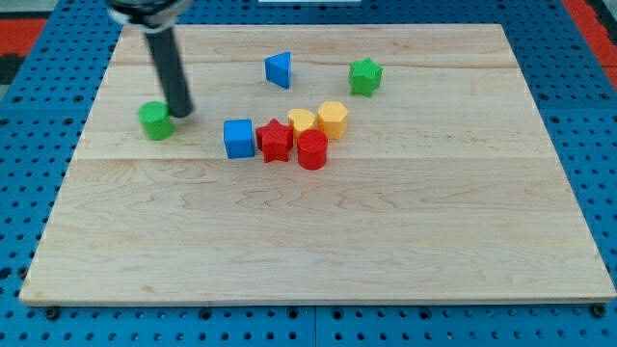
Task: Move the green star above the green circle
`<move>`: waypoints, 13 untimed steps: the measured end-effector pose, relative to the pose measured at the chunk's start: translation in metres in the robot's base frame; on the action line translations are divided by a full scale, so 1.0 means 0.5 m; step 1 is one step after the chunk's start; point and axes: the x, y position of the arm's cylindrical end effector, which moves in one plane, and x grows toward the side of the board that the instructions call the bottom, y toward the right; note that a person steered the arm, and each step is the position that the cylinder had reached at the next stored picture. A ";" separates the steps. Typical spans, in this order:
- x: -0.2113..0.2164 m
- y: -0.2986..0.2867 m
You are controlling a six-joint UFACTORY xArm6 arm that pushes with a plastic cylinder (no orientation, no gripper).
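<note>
The green star (365,76) lies near the view's top, right of centre. The green circle (155,120) sits at the view's left side of the wooden board (318,231). My tip (181,113) is down on the board just right of the green circle, close to or touching its upper right edge. The dark rod rises from there toward the view's top left. The green star is far to the right of my tip.
A blue triangle (279,69) lies near the top centre. A cluster sits mid-board: blue cube (238,138), red star (276,140), red cylinder (312,150), yellow heart (301,120), yellow hexagon (333,118).
</note>
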 end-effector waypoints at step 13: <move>-0.083 0.334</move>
